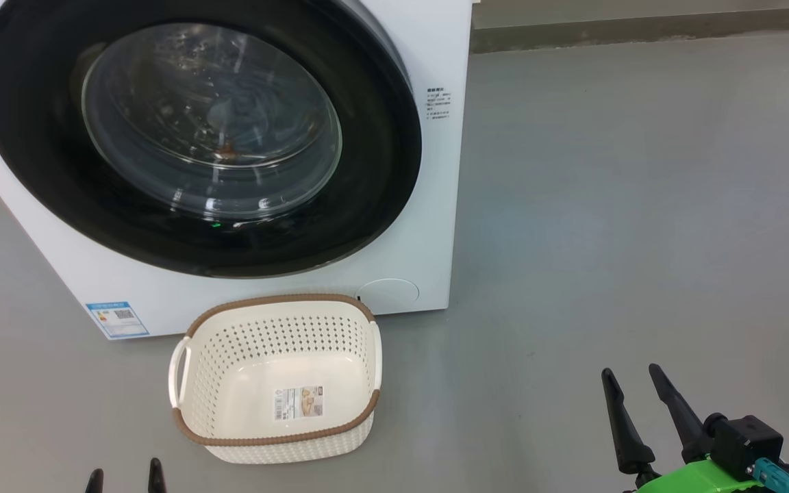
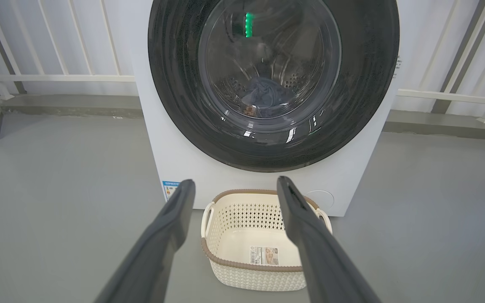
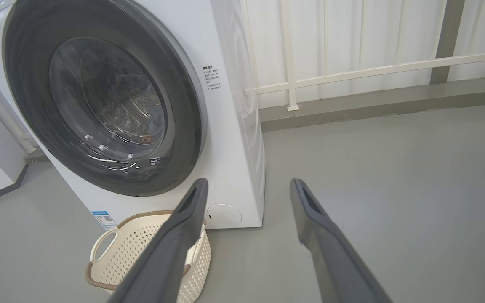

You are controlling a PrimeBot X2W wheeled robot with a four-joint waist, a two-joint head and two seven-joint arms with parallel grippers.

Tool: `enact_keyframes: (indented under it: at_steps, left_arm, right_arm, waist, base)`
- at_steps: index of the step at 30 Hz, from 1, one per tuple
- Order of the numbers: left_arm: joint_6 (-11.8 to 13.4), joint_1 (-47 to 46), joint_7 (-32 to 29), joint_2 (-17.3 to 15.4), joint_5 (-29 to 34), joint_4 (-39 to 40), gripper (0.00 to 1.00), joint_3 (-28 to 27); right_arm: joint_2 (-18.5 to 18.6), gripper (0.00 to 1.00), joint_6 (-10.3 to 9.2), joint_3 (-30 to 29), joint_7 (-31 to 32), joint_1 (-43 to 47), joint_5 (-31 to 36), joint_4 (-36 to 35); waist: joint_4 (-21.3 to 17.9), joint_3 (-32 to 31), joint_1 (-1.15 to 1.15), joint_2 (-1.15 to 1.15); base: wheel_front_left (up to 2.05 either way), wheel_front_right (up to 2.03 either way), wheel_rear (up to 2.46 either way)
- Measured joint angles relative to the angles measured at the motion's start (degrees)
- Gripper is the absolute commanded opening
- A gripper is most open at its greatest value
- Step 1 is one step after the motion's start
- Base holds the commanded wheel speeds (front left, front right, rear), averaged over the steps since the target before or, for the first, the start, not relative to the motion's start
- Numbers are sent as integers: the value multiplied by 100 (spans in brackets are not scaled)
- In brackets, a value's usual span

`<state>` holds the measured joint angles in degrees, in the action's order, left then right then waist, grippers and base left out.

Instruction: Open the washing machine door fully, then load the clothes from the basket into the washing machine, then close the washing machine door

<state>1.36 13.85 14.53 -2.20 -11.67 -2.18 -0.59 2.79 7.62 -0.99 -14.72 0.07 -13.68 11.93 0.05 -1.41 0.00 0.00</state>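
The washing machine (image 1: pixel 435 226) stands in front of me, and its door (image 1: pixel 209 123), with a black rim and bulging glass, sits shut against the front. Through the glass, the clothes (image 2: pixel 263 96) lie as a bluish heap at the bottom of the drum. On the floor before the machine, the basket (image 1: pixel 278 335) holds nothing but its label. My left gripper (image 1: pixel 125 472) is open, low and to the left of the basket. In its own wrist view, the left gripper (image 2: pixel 235 182) points at the door and the basket (image 2: pixel 246 219). My right gripper (image 1: pixel 629 373) is open over the floor, right of the basket.
Grey floor (image 1: pixel 641 205) stretches to the right of the machine. A white railing (image 3: pixel 373 69) and a low kerb run along the wall behind it. A blue sticker (image 1: pixel 117 318) marks the machine's lower left corner, and a round cover (image 1: pixel 387 294) sits at its lower right.
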Motion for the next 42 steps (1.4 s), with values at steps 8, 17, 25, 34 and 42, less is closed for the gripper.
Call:
enact_keyframes:
  at_steps: [8,17,25,34,42]
  left_arm:
    - [0,-1,0,0,1,-63,100,-23]
    - [-1,-2,0,0,1,-90,100,-59]
    - [-38,-4,-1,0,1,-136,0,-87]
    - [-56,-1,-122,112,-271,-457,0,-53]
    - [-109,-21,-244,111,-790,-513,0,-66]
  right_arm:
    - [-2,100,0,-64,0,0,70,253]
    - [-4,100,0,-123,1,-1,110,509]
    - [-5,0,0,-144,4,-5,120,547]
    - [-34,0,0,-155,112,76,-137,851]
    - [-37,0,0,-169,221,76,-626,837]
  waist:
    - [34,18,0,0]
    - [46,23,0,0]
    - [43,26,0,0]
    - [41,24,1,0]
    - [38,39,1,0]
  base:
    - [0,0,0]
    - [0,0,0]
    - [0,0,0]
    - [0,0,0]
    - [0,0,0]
